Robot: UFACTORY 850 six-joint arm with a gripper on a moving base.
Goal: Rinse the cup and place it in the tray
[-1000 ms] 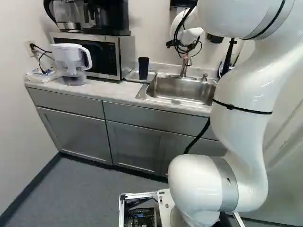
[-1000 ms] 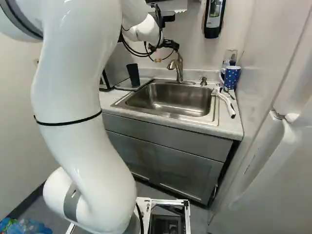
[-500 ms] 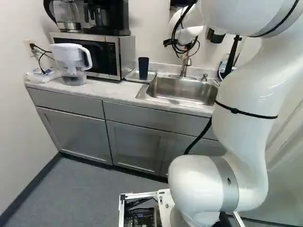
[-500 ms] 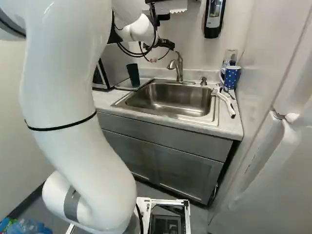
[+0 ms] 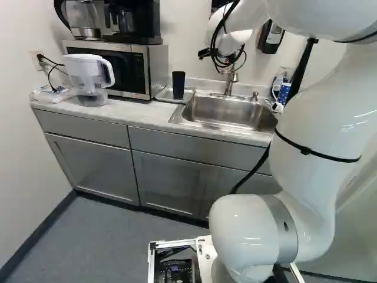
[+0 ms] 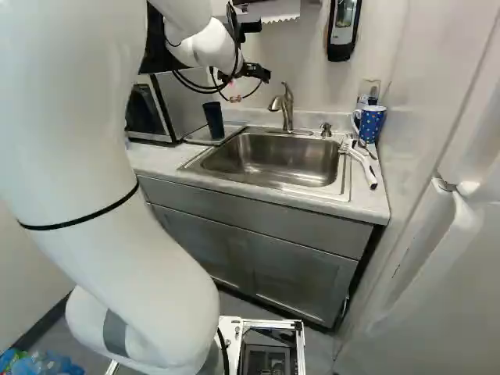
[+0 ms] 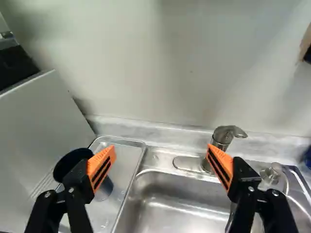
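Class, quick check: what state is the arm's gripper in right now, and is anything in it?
Gripper: open, orange pads well apart, holding nothing; the dark cup stands in the tray.

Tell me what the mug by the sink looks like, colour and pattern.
Mug: blue, light spots; right base view.

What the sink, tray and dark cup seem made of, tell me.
Sink: satin steel, likely, by soft grey reflections. Tray: smooth metal, probably, by its sheen and bright rim. Dark cup: perhaps smooth plastic, its wall evenly dark; glass is possible.

fingers (image 7: 103, 164) apart, cup (image 7: 67, 163) in tray (image 7: 125, 167), sink (image 7: 167, 201)
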